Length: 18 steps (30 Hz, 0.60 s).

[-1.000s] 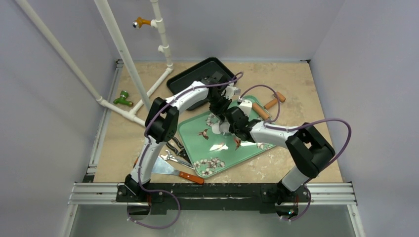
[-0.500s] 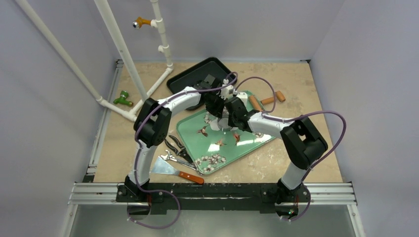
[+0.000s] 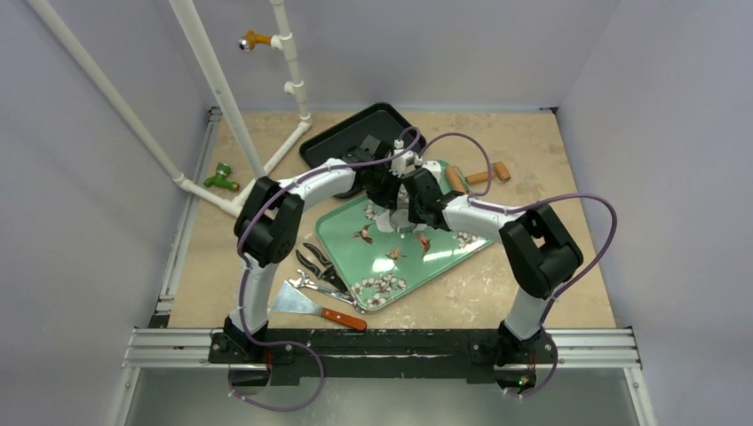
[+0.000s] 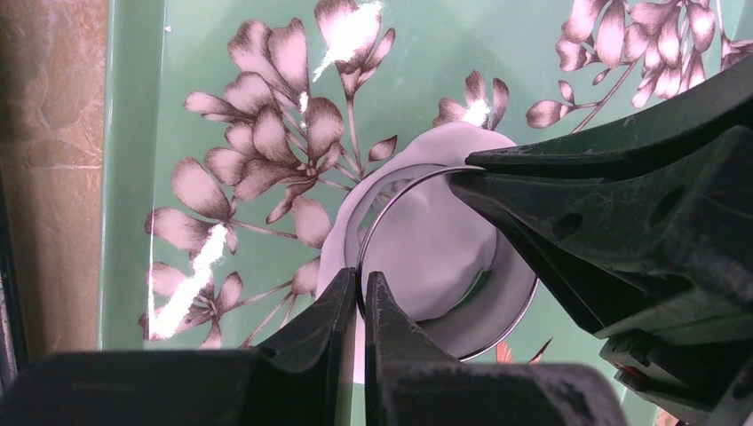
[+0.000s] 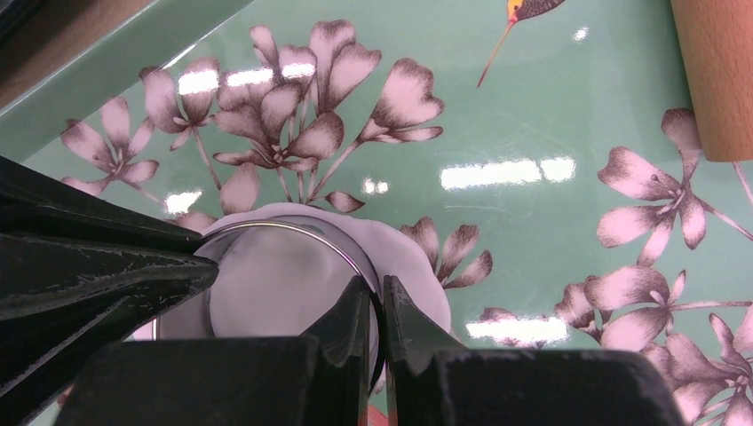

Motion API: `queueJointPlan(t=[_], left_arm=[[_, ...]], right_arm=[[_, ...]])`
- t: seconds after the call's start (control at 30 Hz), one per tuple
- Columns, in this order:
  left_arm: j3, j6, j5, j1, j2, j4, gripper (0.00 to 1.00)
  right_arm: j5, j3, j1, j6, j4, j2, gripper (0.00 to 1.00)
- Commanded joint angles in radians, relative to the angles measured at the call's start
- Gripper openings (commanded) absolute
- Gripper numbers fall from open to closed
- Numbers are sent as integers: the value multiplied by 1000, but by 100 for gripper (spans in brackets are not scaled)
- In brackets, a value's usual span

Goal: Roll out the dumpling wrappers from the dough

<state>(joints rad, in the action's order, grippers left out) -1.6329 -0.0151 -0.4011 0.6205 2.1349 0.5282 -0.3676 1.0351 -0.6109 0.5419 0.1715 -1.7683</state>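
The tray (image 3: 391, 266) sits mid-worktop (image 3: 550, 142). In its far part lies the dumpling wrapper (image 4: 426, 240), with the ring cutter (image 5: 275, 224) on it. The left tool (image 4: 359, 293) is at the ring's left and the right tool (image 5: 377, 297) at its right (each with the ring's wall between its fingers). A rolling pin (image 3: 475, 177) lies across the tray's far right edge. A baking tray (image 3: 333, 142) is behind it to the far left. Pliers (image 3: 313, 262) and a scraper (image 3: 311, 306) lie near left.
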Motion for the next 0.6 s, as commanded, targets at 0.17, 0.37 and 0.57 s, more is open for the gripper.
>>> queueJointPlan(t=[0.17,0.37,0.57], left_arm=[[-92,41,-48,46,69,216,0],[-197,42,-15,46,101,223,0],[-221,71,35,46,137,229,0]], right_arm=[[-64,-54,39,22,-100,35,0],[8,-114,32,29,-128,94,0],[9,-110,31,29,-119,101,0]])
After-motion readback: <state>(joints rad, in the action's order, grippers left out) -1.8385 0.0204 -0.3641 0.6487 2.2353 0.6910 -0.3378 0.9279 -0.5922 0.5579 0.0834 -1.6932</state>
